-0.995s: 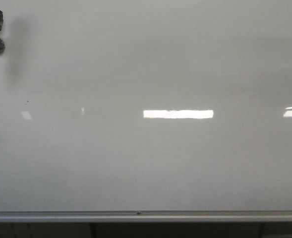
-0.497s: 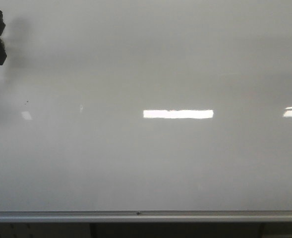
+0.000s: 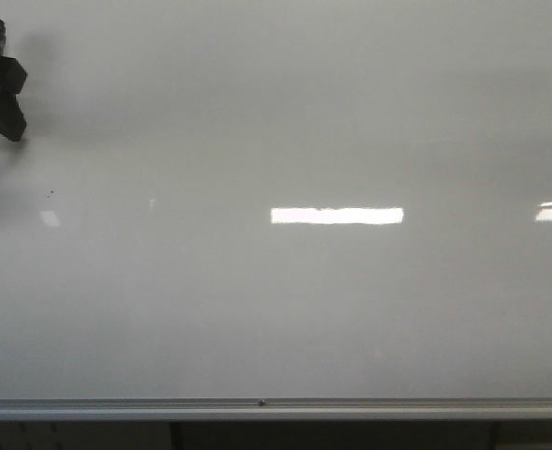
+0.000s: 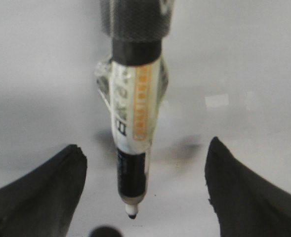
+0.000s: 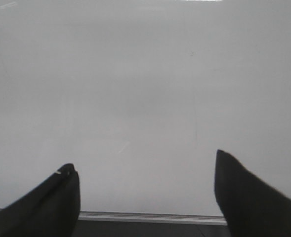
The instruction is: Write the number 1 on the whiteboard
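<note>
With no number 1 visible yet on the whiteboard, the left gripper, jaws spread wide around an ungrasped marker, should clench on it squarely; the right gripper hangs released.

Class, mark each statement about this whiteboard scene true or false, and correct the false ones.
1. The left gripper is shut on the white-barrelled marker pen. False: its fingers stand apart on either side of the pen.
2. The right gripper is open and holds nothing. True.
3. A bold black number 1 fills the middle of the glossy pale grey whiteboard. False: no stroke shows there.
4. A silver metal rail runs along the board's lower edge. True.
</note>
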